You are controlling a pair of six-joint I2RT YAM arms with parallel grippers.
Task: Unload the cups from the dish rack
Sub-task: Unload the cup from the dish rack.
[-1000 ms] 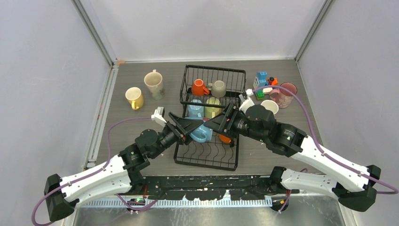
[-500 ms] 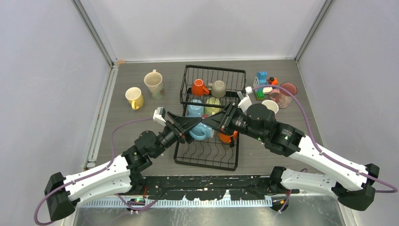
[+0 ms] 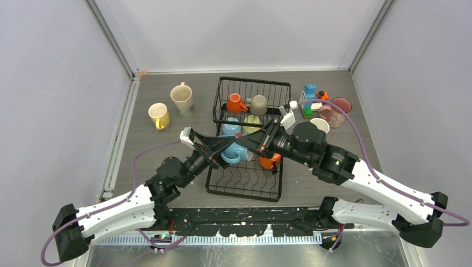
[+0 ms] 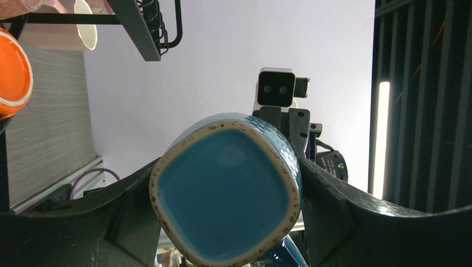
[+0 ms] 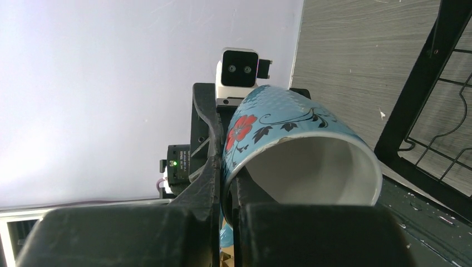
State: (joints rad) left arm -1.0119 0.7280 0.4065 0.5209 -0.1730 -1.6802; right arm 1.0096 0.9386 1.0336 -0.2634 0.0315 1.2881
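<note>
Currently your left gripper (image 3: 221, 149) is clamped across the body of the blue mug (image 4: 225, 192), whose base faces that wrist camera. Your right gripper (image 3: 257, 146) pinches the mug's wall at the rim, one finger inside and one outside. With both gripping at once above the rack (image 3: 256, 81), this reads as a handover, so the mug never hangs unsupported. It's slick glazed ceramic with a rough, speckled foot ring, a rounded-square base and red flowers on the side. The rack's tall basket of thin black wire holds an orange mug (image 3: 236, 103) and a grey mug (image 3: 258, 104).
</note>
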